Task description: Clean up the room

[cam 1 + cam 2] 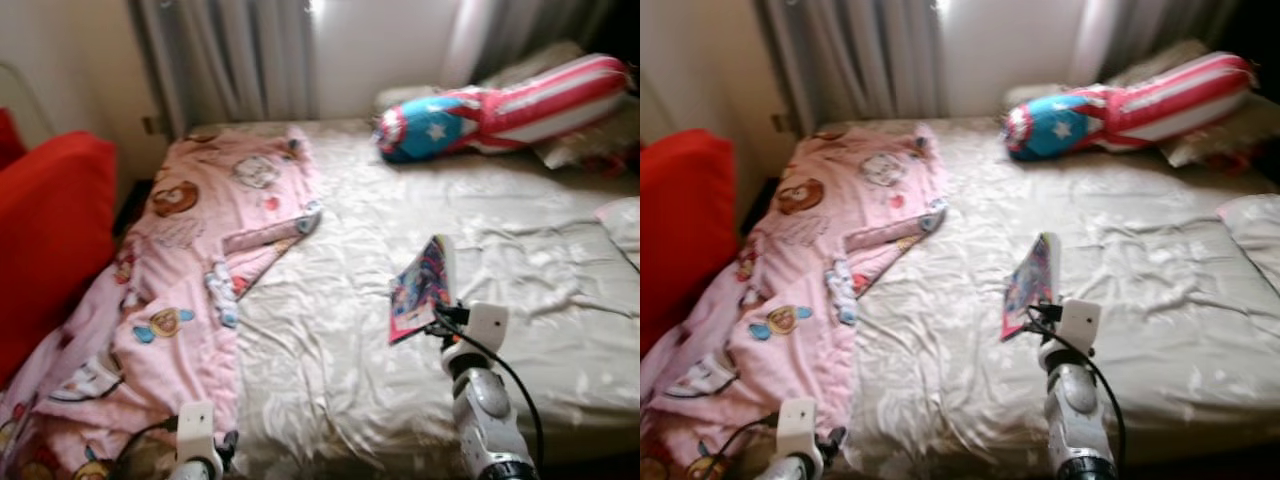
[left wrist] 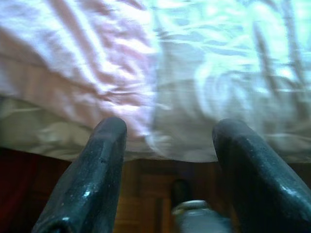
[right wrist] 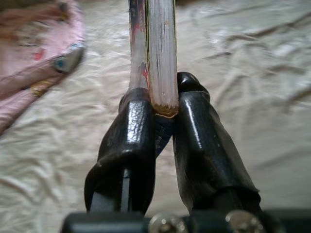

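Note:
My right gripper (image 1: 432, 312) is shut on a thin colourful book (image 1: 421, 285), held upright above the middle of the bed. In the right wrist view the book's page edge (image 3: 160, 53) stands clamped between the two black fingers (image 3: 129, 145). My left gripper (image 2: 167, 145) hangs open low at the bed's near edge, over the seam where the pink cartoon blanket (image 1: 190, 290) meets the cream sheet (image 1: 330, 350). Nothing lies between its fingers (image 2: 92, 179).
A red, white and blue star-patterned bolster (image 1: 500, 108) and pillows lie at the head of the bed. A red cushion (image 1: 45, 240) stands on the left. Grey curtains (image 1: 230, 60) hang behind. A pale pillow (image 1: 622, 222) sits at the right edge.

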`<state>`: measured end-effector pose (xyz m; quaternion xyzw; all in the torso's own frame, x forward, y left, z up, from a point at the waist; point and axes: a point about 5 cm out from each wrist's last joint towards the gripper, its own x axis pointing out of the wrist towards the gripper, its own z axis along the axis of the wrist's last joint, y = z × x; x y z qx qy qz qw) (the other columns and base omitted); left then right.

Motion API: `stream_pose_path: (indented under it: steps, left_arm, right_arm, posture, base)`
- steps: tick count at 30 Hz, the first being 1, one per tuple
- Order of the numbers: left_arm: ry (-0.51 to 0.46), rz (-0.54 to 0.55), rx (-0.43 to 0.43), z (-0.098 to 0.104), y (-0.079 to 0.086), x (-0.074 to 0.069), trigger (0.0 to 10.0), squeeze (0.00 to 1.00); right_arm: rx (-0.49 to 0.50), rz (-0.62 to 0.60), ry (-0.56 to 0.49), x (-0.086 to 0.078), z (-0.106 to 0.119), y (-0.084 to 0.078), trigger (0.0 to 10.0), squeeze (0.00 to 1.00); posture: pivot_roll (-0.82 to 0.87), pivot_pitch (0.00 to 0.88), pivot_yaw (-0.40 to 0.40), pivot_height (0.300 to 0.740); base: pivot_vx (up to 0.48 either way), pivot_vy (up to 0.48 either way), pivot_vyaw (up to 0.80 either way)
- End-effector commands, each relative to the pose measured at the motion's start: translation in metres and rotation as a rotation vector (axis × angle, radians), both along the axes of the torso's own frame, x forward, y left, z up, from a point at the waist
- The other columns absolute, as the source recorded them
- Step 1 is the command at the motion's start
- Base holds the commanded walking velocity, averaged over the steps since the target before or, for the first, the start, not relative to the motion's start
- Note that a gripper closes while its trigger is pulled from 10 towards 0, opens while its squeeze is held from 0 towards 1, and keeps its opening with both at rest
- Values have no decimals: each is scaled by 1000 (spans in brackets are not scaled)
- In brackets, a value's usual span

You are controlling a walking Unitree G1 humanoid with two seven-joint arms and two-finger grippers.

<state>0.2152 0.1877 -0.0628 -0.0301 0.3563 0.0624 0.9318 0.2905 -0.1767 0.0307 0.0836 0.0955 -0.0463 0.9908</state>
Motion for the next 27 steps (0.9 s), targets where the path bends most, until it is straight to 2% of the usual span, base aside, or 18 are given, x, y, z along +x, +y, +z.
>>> stream_pose_path:
  steps: [1,27]
  left_arm:
    - [35,7,23,-5,6,-9,10000,0]
    - [37,7,16,-6,7,-11,10000,0]
  right_arm:
    - [-9,9,-76,9,15,4,10000,0]
    - [-41,31,-90,7,14,7,10000,0]
  posture:
    - [-66,0,14,740]
    - [-64,0,17,740]
  base:
    - [0,-454,0]
    - [0,-470,0]
